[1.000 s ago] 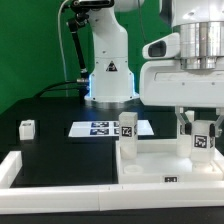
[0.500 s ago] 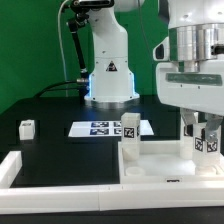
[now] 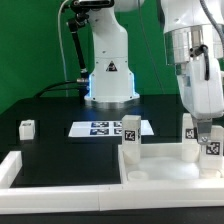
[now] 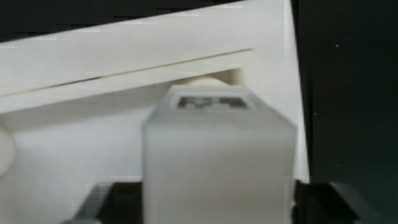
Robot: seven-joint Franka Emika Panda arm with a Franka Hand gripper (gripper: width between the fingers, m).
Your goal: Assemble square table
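Gripper (image 3: 206, 134) clasping leg block (image 3: 213, 147), contact obscured, panel (image 3: 165, 168) cropped

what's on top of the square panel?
Upright tagged legs: two free legs at corners, held leg in the gripper. The square panel's joints beneath them are covered.

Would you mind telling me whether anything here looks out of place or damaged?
Nothing looks damaged. One small leg block sits alone at the exterior view's left, apart from the white panel.
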